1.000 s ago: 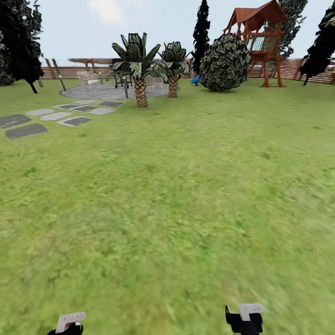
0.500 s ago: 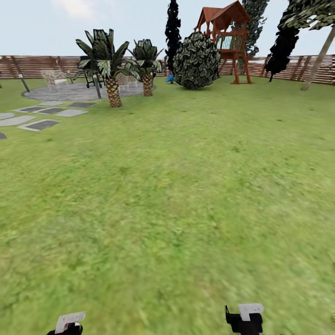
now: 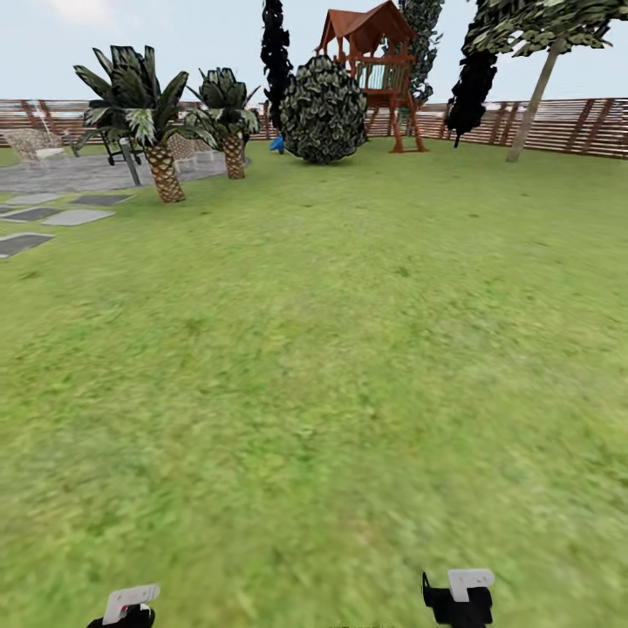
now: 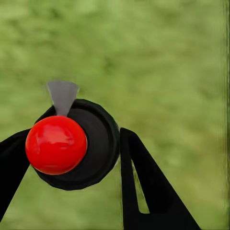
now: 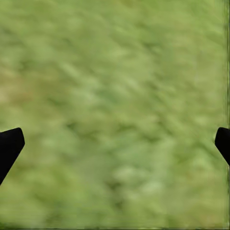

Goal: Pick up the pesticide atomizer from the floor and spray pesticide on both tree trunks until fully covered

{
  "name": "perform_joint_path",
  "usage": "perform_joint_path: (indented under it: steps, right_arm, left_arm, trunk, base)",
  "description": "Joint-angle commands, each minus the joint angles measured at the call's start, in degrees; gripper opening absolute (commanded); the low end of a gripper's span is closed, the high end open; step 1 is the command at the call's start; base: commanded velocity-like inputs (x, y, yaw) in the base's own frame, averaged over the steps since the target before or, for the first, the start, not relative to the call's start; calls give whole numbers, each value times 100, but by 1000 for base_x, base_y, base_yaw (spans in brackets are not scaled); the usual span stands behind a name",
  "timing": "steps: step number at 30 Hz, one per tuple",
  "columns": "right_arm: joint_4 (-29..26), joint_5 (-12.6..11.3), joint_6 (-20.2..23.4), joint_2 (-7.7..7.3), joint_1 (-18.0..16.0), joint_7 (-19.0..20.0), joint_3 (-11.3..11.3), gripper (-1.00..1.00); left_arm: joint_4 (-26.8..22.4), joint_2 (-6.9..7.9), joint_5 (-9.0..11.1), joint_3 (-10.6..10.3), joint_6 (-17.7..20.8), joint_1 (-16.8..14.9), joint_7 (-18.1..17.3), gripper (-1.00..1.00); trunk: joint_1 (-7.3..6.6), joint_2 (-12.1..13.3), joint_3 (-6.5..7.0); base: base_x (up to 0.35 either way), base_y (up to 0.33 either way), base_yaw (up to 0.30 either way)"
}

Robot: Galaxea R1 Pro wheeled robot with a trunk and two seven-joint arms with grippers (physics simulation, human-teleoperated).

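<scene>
My left gripper point(image 4: 72, 158) is closed around the pesticide atomizer point(image 4: 76, 146) — a round black body topped by a glossy red ball cap with a small grey nozzle wedge — held above blurred grass, one black finger on either side of it. My right gripper point(image 5: 115, 143) hangs with its two black fingertips spread wide and nothing between them. In the head view both wrists sit at the near edge of the wide green grass lawn point(image 3: 331, 366). Pick-up, then, appears done; spraying is not begun, as far as I can judge.

Far across the lawn, by its back right corner, stands a tall tree point(image 3: 545, 35) with a flat green crown and a pale, leaning bare trunk point(image 3: 530, 113), close to the brown slatted wooden fence point(image 3: 584, 126). No second such tree is in view. Left of it: a red-roofed wooden play tower point(image 3: 371, 61), a round dark bush point(image 3: 323, 109), two short palms point(image 3: 161, 113) — none of them targets. The crossing to the trunk remains, then both coatings.
</scene>
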Motion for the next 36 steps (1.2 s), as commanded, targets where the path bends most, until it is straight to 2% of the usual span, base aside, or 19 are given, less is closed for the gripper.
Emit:
perform_joint_path:
  steps: [1, 36]
  right_arm:
    - [12, 60, -17, 0, -6, -32, -29, 100]
    - [9, 60, -17, 0, -6, -32, -29, 100]
  left_arm:
    - [5, 1, 54, 38, -6, 0, -57, -100]
    - [-14, 1, 54, 39, -7, -2, -63, -100]
  trunk:
    - [-1, -2, -8]
    - [-1, -2, -123]
  base:
    - [0, 0, -280]
    - [0, 0, -280]
